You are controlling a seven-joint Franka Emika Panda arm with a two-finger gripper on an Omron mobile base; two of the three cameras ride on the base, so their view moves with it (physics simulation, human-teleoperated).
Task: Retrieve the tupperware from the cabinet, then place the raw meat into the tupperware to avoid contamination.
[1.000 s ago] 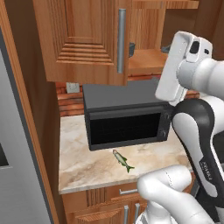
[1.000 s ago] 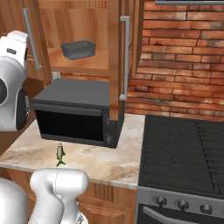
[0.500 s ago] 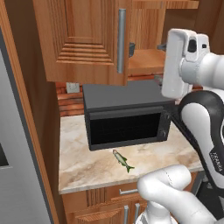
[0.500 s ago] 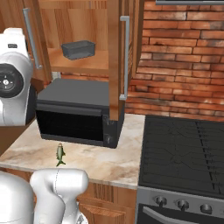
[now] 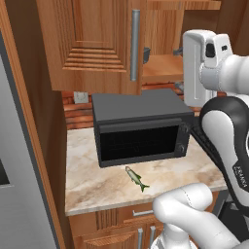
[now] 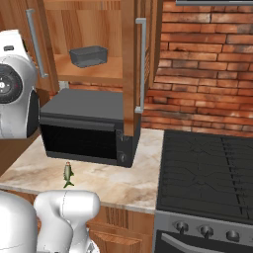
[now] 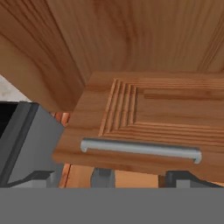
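Tupperware (image 6: pixel 88 56) sits empty on the open cabinet (image 6: pixel 99 74) shelf, twelve o'clock above the microwave (image 6: pixel 84 129); fish (image 6: pixel 67 173) lies on the counter (image 6: pixel 123 180) at six. Gripper (image 7: pixel 140 177) fingers spread, grasping nothing, facing a door handle (image 7: pixel 141 148).

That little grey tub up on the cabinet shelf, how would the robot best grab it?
Probably by one long wall near the rim, from the open front of the cabinet. The tupperware sits upright on the shelf, open top up, so one finger could go inside and one outside. The gripper is open.
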